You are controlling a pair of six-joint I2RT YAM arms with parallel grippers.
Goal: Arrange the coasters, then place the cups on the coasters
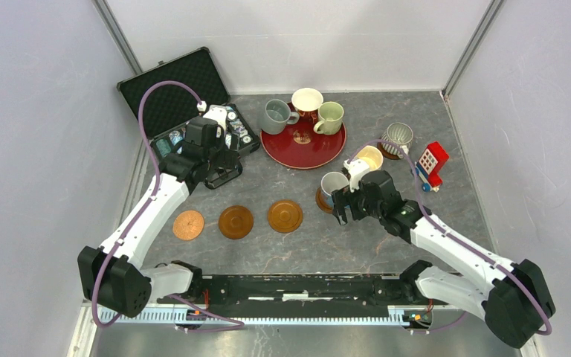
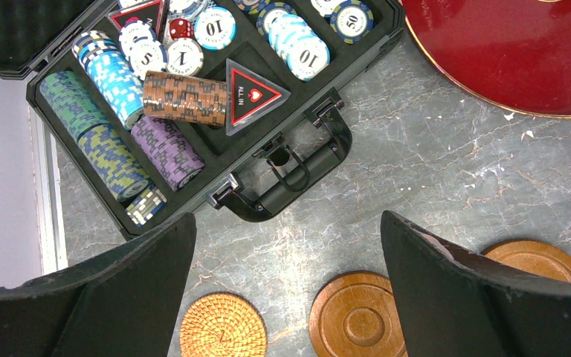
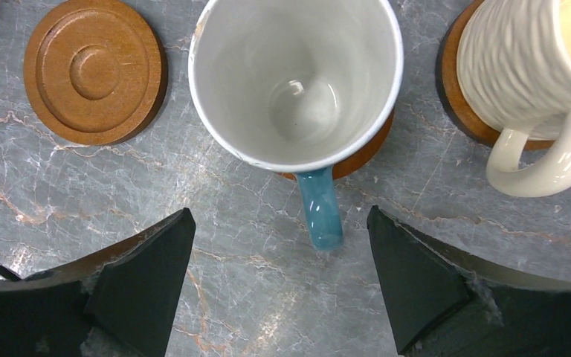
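The blue cup sits on a coaster in the top middle of the right wrist view. Its handle points down at the right gripper, whose two fingers stand wide apart and hold nothing. To the upper right of it in the top view, the cream cup and the ribbed cup each sit on a coaster too. So three cups look done.

Three bare coasters lie in a row in the lower middle. The grey cup, red cup and green cup are on the red tray at the top, so I think half is left.

The left gripper is open and empty over the chip case. The coasters under the cups are mostly hidden, and the cream cup is cut off at the wrist view's edge
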